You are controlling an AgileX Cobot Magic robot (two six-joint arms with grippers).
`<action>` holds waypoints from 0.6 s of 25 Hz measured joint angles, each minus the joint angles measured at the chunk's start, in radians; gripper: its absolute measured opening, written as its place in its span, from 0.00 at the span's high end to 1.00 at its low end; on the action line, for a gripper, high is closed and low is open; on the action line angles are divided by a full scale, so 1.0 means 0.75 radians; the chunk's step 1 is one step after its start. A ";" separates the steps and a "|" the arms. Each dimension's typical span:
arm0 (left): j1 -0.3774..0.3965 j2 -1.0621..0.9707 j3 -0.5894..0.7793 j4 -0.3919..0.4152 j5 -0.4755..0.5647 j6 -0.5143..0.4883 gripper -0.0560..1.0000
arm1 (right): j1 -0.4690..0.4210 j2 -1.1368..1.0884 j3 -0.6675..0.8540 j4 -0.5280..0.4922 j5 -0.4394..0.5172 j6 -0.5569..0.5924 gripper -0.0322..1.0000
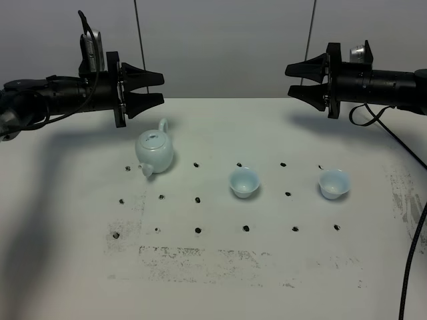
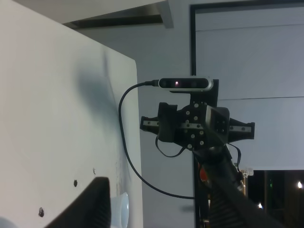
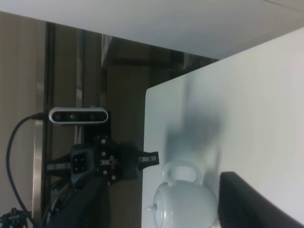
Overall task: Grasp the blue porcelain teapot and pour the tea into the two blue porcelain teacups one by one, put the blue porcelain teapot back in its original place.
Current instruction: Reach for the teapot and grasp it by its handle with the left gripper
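The front of the worktop [image 1: 213,293] is closest: white, with a scuffed grey patch [image 1: 200,257] rubbed into it and rows of small black dots [image 1: 198,230] further back. A black cable [image 1: 415,247] hangs down past the right edge.

Among the dots stand the task's things, in a rough line across. The blue porcelain teapot [image 1: 155,151] sits on the left, upright with its lid on. Its spout points toward the front-left and its loop handle toward the back. The middle teacup [image 1: 244,182] is well apart from it, and the right-hand teacup [image 1: 334,184] stands further along. Both cups are upright and touch nothing else.

The left tool [image 1: 160,87] hangs in the air at the back-left, above and behind the teapot, with its tips pointing toward the middle. Its jaws are apart and hold nothing. The right tool [image 1: 289,79] faces it from the back-right at much the same height, also about half open with nothing between its tips.

The right wrist view looks along the worktop to the teapot [image 3: 185,204], handle toward the top of the picture, with the other arm behind it. In the left wrist view one dark finger [image 2: 90,204] partly covers a pale cup [image 2: 121,207].
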 joint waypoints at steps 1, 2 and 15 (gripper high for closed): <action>0.000 0.000 0.000 0.000 0.000 0.000 0.48 | 0.000 0.000 0.000 0.000 0.000 0.000 0.50; 0.000 0.000 0.000 0.000 0.000 0.000 0.48 | 0.000 0.000 0.000 0.000 0.000 0.000 0.50; 0.000 0.000 -0.006 0.000 0.000 0.033 0.48 | 0.000 0.000 0.000 0.000 0.000 -0.091 0.50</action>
